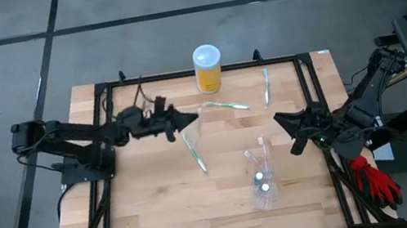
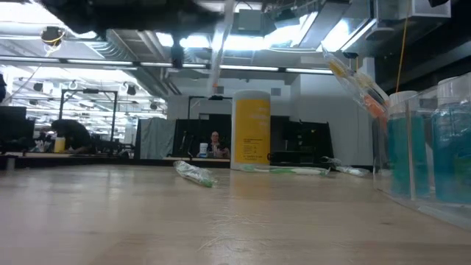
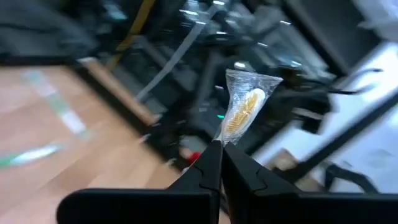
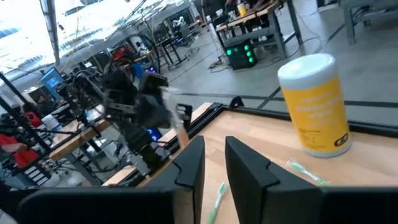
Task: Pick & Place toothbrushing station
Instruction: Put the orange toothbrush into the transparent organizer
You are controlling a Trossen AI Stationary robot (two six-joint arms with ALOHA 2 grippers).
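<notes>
I can read no words anywhere; the yellow jar (image 2: 251, 130) carries pale print (too blurred to make out).

A wrapped toothbrush (image 3: 244, 109) with yellowish bristles is pinched upright in the left gripper (image 3: 219, 155), above the table. A green-and-white toothbrush (image 1: 194, 154) lies flat near the table's middle, another (image 1: 226, 106) just beyond it, and a pale one (image 1: 266, 86) towards the far right. The clear cup (image 1: 260, 172) stands front right, with teal-blue bottles in it.
</notes>
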